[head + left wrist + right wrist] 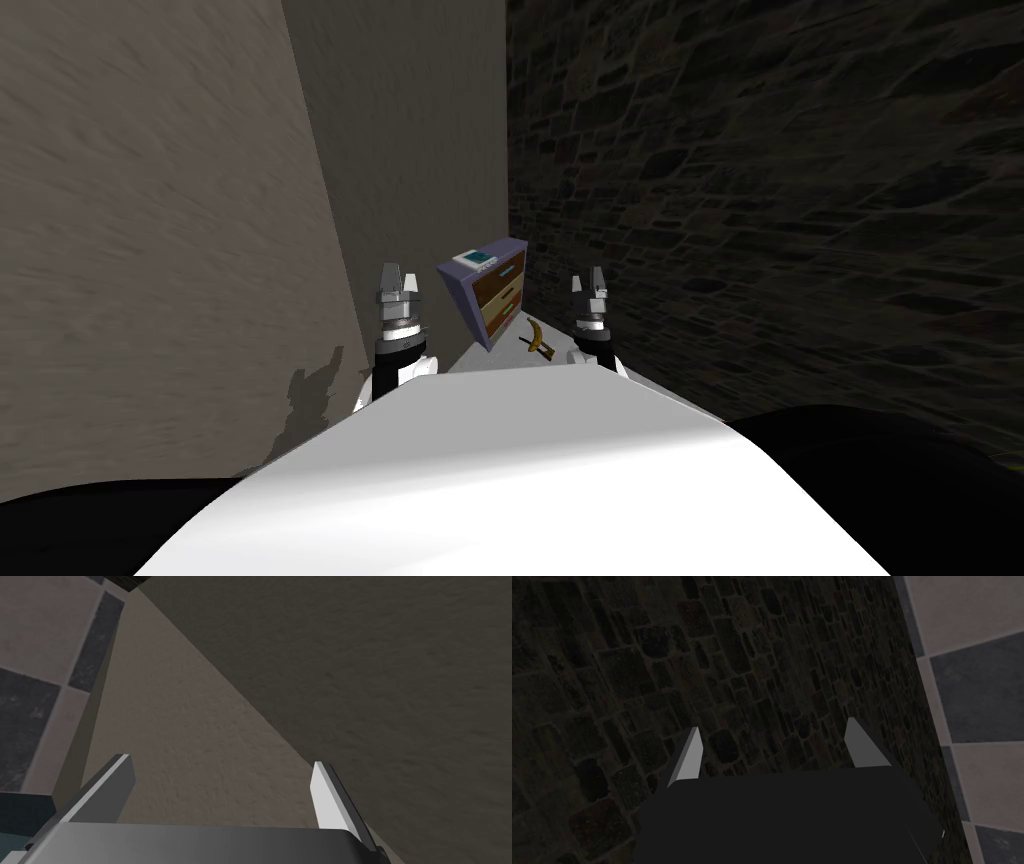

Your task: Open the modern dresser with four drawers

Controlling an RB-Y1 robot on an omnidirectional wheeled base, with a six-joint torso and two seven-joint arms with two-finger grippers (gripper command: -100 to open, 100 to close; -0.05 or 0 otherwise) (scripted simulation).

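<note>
The dresser (487, 292) stood well ahead, between the two raised arms, its drawers seemingly shut; the left gripper (222, 765) and right gripper (772, 726) held their fingers wide and empty, probably readied for the approach.

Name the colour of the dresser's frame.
Lavender-purple, on the small boxy dresser with brown and tan drawers; head view shows it best.

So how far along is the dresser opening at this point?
Done: nothing; the dresser drawers look shut. In hand: the approach; it stands ahead, apart from left gripper and right gripper, both open and empty. Remaining: close in, grip a drawer, pull.
</note>
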